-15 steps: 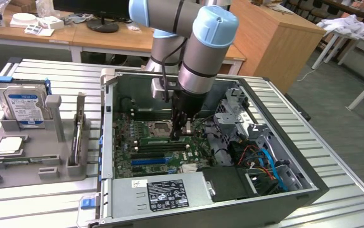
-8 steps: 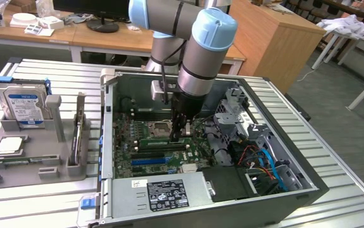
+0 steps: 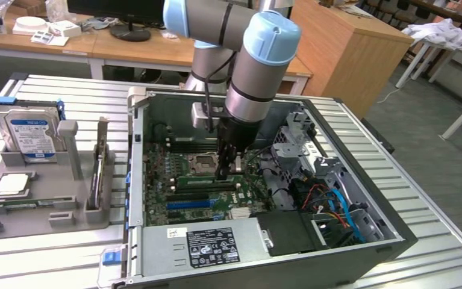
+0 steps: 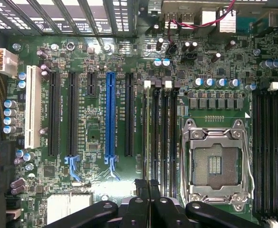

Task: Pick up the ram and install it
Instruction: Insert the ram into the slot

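Ram: the ram (image 3: 202,179) is a thin green strip standing on edge in the bank of memory slots (image 4: 161,133). It sits just beside the CPU socket (image 4: 215,164), inside the open computer case (image 3: 375,241).
Step in hand: as I judge it, I am seating the ram in its slot.
Doing it well: I keep the board upright and in line with the slot. I press straight down, so the white end latches (image 4: 147,84) can close. A sideways lean could bend the board or scrape the neighbouring slots. I also keep my tips clear of the bare pins in the socket.
Pincer: my pincer (image 4: 148,192) is pressed together, its fingers (image 4: 141,199) side by side with no gap I can make out.
Pincer position: it is low inside the case, over the memory slot on the side toward the long expansion slots, with the blue expansion slot (image 4: 110,114) nearby. In the exterior view its tips meet the ram a little to the right of its middle.
Grip: I cannot tell whether the ram's top edge is nipped between my pads or only pushed on.
Around: the green motherboard (image 4: 96,128) lies flat under everything.
Outside the case: a grey tray (image 3: 46,198) on the counter (image 3: 46,253) carries a hard drive (image 3: 28,129) and a square CPU chip (image 3: 12,183), well apart from me.
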You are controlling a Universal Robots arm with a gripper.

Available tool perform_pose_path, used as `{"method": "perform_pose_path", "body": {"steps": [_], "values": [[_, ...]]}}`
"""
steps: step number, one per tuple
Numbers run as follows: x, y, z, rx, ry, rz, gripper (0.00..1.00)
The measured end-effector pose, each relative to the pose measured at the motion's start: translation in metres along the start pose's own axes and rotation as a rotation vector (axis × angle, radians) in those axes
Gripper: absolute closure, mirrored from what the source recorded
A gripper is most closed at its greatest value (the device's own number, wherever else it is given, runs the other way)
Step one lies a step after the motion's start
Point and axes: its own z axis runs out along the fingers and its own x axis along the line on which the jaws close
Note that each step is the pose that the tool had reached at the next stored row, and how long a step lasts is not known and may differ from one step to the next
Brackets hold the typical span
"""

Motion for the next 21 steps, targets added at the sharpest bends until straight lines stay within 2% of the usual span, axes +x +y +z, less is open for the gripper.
{"method": "perform_pose_path", "body": {"steps": [21], "values": [[0.0000, 0.0005, 0.0022, 0.0001, 0.0000, 0.004, 0.89]]}}
